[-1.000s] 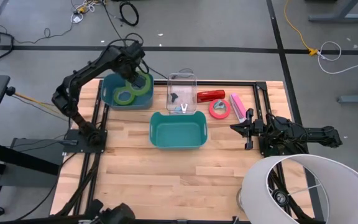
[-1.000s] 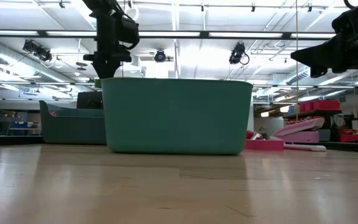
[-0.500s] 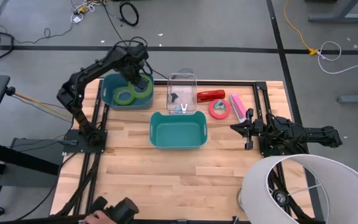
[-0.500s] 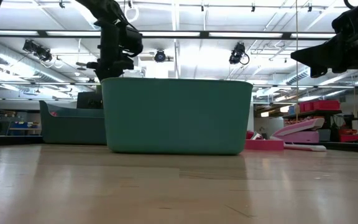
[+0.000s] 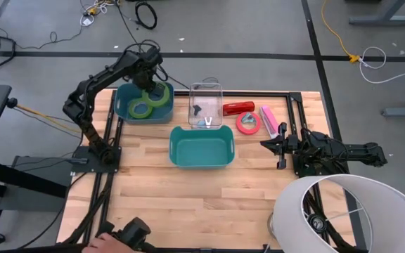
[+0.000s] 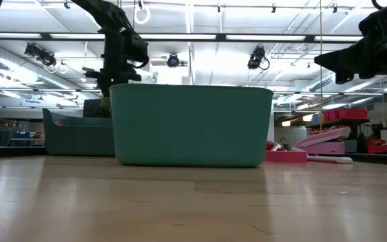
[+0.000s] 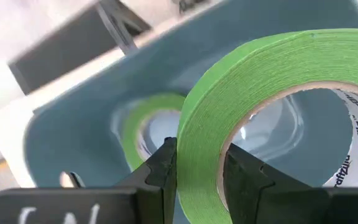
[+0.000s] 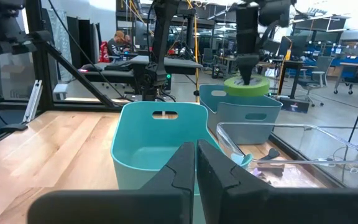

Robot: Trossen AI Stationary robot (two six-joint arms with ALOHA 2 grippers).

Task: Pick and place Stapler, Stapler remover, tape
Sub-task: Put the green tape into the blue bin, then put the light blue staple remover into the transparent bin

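- The tape in hand, a green roll [image 7: 260, 106], was seen clamped through its rim by the left gripper [image 7: 194, 165], one finger inside the ring and one outside, above the blue-grey bin [image 5: 124, 104] at the upper left of the high view.
- A second green roll [image 5: 140, 109] was seen lying flat inside that bin.
- The placing step was judged to be under way; the next move would call for lowering and letting go beside that roll.
- Farther right in the high view, the pinkish-red roll [image 5: 247, 123] lay on the table, not yet collected.
- The right gripper [image 5: 281, 145] was parked at the right of the high view, fully closed and empty.
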